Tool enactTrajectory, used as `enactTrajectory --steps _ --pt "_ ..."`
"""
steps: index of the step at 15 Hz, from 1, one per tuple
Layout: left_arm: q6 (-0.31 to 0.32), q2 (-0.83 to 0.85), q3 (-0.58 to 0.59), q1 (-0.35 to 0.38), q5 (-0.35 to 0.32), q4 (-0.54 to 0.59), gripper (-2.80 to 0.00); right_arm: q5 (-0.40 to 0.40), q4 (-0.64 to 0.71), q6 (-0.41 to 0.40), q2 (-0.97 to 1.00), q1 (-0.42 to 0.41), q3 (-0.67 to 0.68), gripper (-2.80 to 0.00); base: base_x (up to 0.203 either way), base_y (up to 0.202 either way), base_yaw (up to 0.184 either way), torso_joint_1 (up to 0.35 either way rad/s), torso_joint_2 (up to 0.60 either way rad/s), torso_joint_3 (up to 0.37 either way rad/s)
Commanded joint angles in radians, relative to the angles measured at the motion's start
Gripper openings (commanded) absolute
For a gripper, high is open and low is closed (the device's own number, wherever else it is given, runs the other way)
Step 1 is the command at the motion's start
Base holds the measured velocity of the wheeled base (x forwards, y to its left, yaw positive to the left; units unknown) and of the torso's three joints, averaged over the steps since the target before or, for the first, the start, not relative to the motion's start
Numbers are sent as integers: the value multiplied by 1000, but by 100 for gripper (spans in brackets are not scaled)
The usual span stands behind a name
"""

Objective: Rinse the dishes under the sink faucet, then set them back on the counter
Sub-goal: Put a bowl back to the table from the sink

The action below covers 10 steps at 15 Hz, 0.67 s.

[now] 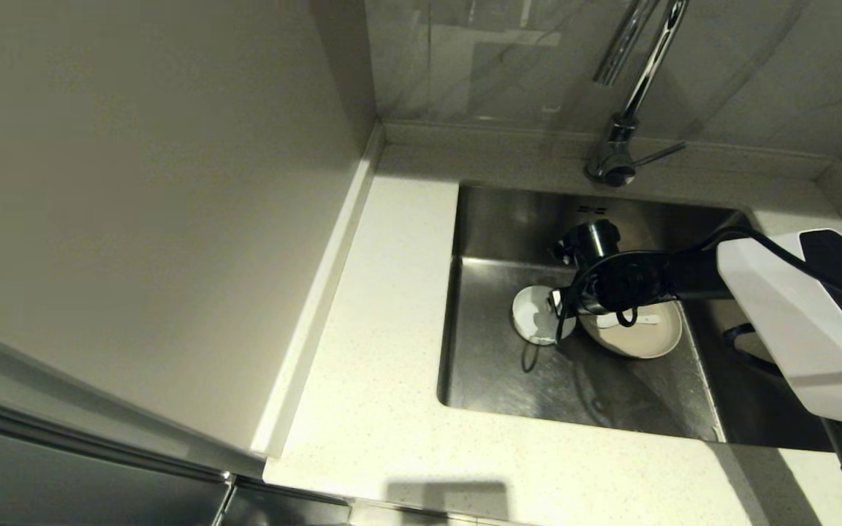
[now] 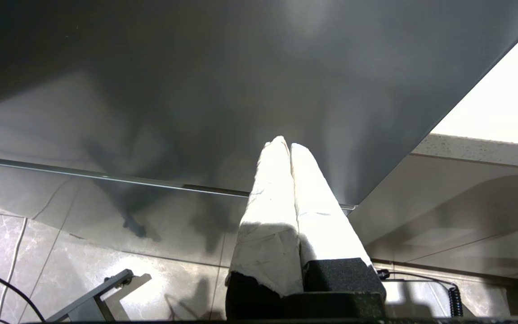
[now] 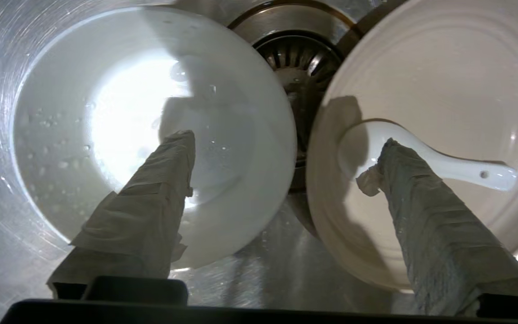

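The small white bowl [image 1: 536, 314] [image 3: 128, 135] stands upright on the floor of the sink [image 1: 509, 372], wet with droplets. Right beside it sits the cream plate [image 1: 644, 337] [image 3: 448, 90], with the white spoon [image 3: 448, 167] lying in it. My right gripper [image 3: 286, 140] [image 1: 561, 310] hangs open just above both dishes. One finger is over the bowl, the other over the plate by the spoon's scoop, and it holds nothing. The drain strainer [image 3: 297, 51] shows between the dishes. The sink faucet [image 1: 629, 109] rises behind the basin. My left gripper [image 2: 286, 145] is shut and empty, parked low beside the cabinet.
The speckled counter [image 1: 377, 329] runs along the sink's left and front. A plain wall panel [image 1: 136, 183] stands at the left. The faucet's side lever [image 1: 661, 153] points right. My right arm's white housing [image 1: 794, 321] reaches over the sink's right side.
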Motion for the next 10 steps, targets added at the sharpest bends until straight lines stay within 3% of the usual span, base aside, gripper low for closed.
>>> enactTrajectory --steps 1,7,10 --pt "-1 -3 0 0 0 0 -280 -2 1 -1 17 3 -2 0 0 0 0 0 0 0" --pt "-1 -3 0 0 0 0 -280 5 -6 -10 41 20 -47 0 0 0 0 0 0 0" --pt "-1 -3 0 0 0 0 -280 67 -47 -136 38 17 -50 0 0 0 0 0 0 0"
